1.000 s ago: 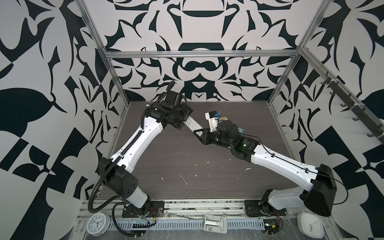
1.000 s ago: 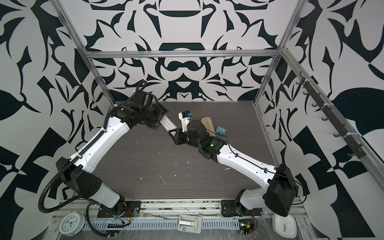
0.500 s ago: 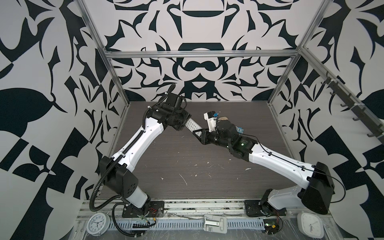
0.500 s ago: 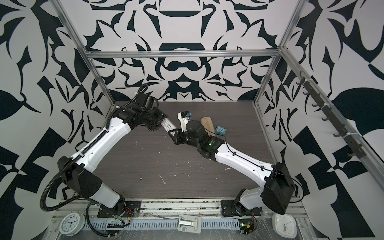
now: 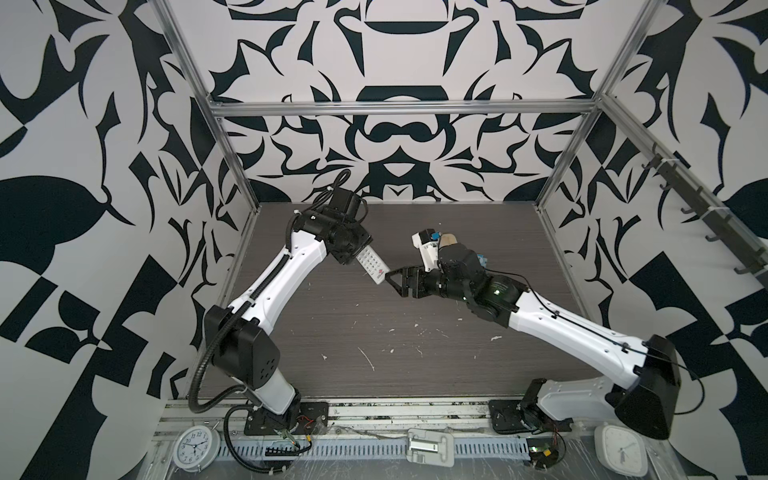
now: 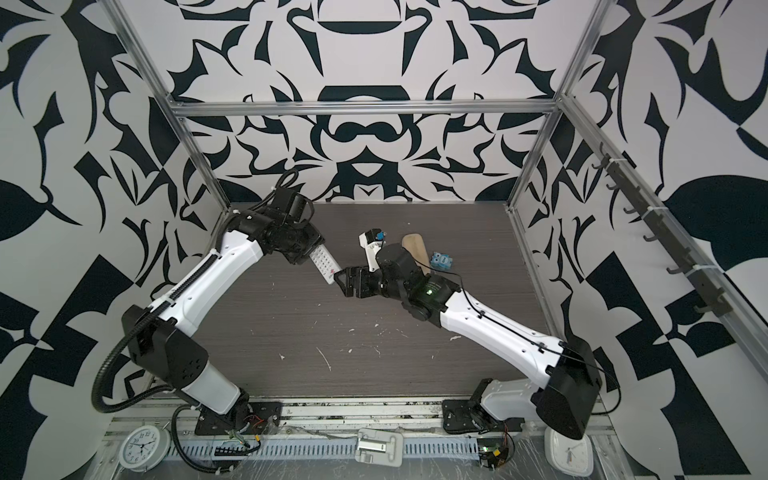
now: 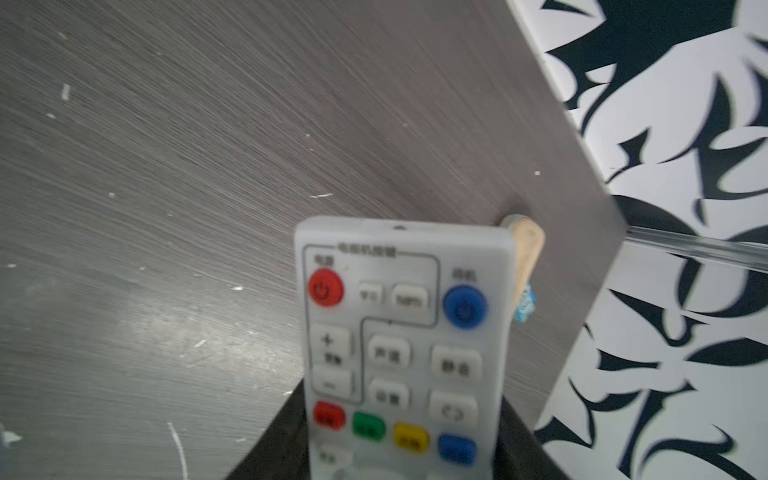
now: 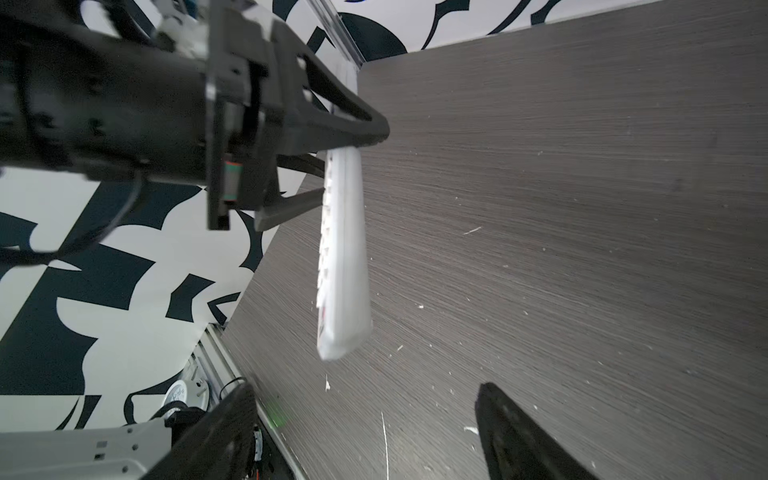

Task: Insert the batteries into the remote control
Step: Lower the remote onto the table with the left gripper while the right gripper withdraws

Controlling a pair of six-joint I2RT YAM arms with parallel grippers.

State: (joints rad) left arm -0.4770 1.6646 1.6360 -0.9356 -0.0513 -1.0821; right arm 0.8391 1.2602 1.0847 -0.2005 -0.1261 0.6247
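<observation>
Two grippers meet above the middle of the dark table (image 5: 340,324), and the hold on the remote has changed within the last second. The left gripper (image 5: 358,254) is clamped across the remote control (image 5: 372,268). Its black fingers (image 7: 270,449) flank the white body in the left wrist view, and the power-button end sticks out free. A second ago the right gripper (image 8: 365,388) was pinched narrow at that free end. Now its jaws are spread wide, and the end hangs ahead of the gap, touching neither finger. The remote is off the table and tilted, with its buttons facing up in both top views. Both arms sit much where they were. Beside the right wrist a beige oblong case (image 6: 415,247) and a small blue packet (image 6: 441,261) lie on the table, unmoved.
</observation>
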